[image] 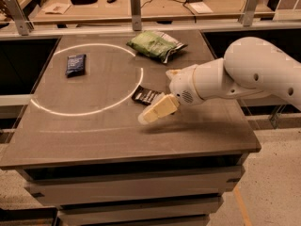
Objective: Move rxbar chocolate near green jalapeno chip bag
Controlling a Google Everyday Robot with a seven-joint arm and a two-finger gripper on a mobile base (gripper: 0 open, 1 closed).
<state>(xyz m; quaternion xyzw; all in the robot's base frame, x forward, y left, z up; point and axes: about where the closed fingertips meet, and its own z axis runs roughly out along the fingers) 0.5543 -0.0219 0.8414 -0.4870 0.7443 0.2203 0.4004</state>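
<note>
Grey-brown table (94, 140), marked with a white ring (70, 113) that serves as the reference for every item.

- Rxbar chocolate (146, 96): black wrapper with white lettering, lying flat just outside the ring's right edge. Its right end is hidden behind the gripper.
- Green jalapeno chip bag (155, 45): puffy and light green, resting outside the ring at its upper right, apart from the bar.
- Dark blue packet (75, 64): flat, inside the ring on its left side.
- Gripper (154, 113): cream-coloured, on a white arm (254, 69) reaching in from the right. It sits outside the ring at its lower right, just beside the bar's near end and above its own shadow. It is open; whether it touches the bar cannot be told.
</note>
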